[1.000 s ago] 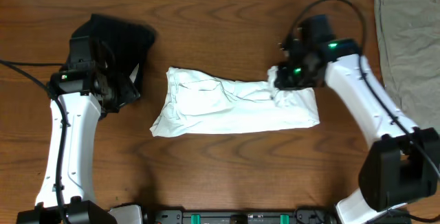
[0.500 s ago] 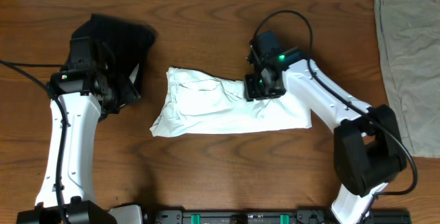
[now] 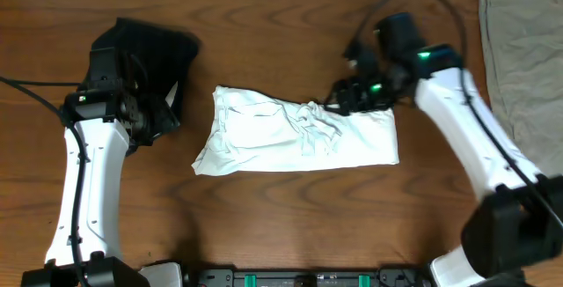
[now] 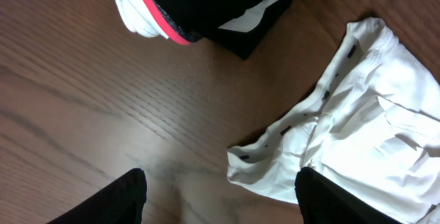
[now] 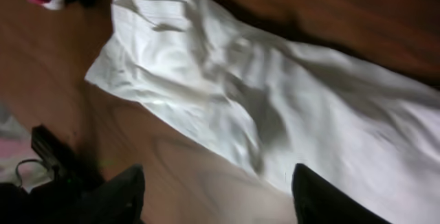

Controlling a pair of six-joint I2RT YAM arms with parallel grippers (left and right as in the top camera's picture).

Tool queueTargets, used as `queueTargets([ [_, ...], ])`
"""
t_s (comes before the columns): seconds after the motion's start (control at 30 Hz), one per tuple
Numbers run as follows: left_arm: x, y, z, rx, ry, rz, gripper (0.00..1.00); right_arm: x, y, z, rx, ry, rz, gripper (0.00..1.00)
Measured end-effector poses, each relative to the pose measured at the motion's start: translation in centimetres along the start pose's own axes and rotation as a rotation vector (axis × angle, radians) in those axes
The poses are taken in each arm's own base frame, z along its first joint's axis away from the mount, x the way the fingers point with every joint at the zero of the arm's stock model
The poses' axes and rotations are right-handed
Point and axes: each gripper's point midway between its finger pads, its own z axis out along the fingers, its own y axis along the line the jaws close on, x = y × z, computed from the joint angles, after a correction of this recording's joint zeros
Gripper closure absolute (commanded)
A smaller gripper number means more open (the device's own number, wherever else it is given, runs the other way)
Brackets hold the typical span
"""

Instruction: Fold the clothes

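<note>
The clothes, a white T-shirt [image 3: 264, 142], lie folded into a long band across the middle of the wooden table, with a rumpled ridge near the centre. My right gripper [image 3: 345, 100] hovers open well above the band's far edge, right of centre, and holds nothing. The right wrist view shows the white T-shirt [image 5: 289, 107] spread under the open right gripper [image 5: 218, 176]. My left gripper [image 3: 165, 111] stands open to the left of the shirt. In the left wrist view the shirt's corner [image 4: 275, 165] lies near the right finger of the empty left gripper [image 4: 220, 183].
A black folded garment with a red edge [image 3: 154, 45] lies at the back left, also seen as the black garment [image 4: 206, 4] in the left wrist view. A flat olive-grey cloth [image 3: 519, 58] lies at the far right edge. The arm bases [image 3: 299, 278] line the front edge.
My right gripper, shut on the shirt's right part, carried it leftward, then opened, let go and drew back to the right. The shirt is now shorter and rumpled mid-band. The left arm stayed still.
</note>
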Motion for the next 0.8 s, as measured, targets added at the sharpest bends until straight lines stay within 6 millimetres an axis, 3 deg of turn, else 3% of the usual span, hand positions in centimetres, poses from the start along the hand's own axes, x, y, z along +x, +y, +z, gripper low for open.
queueTargets([
  [0.13,0.0,0.0,0.0,0.0,0.0,0.0,0.28,0.7,-1.5,0.0,0.068,0.016,0.023,0.87],
  [0.2,0.0,0.0,0.0,0.0,0.0,0.0,0.28,1.1,-2.3,0.8,0.097,0.019,0.034,0.98],
  [0.33,0.0,0.0,0.0,0.0,0.0,0.0,0.28,1.8,-3.7,3.1,0.129,0.011,0.051,0.99],
  [0.5,0.0,0.0,0.0,0.0,0.0,0.0,0.28,3.4,-3.8,6.9,0.127,0.006,0.042,0.99],
  [0.63,0.0,0.0,0.0,0.0,0.0,0.0,0.28,4.4,-2.1,9.1,0.086,0.015,0.019,0.99],
  [0.8,0.0,0.0,0.0,0.0,0.0,0.0,0.28,4.9,1.3,10.5,0.033,0.021,-0.029,0.95],
])
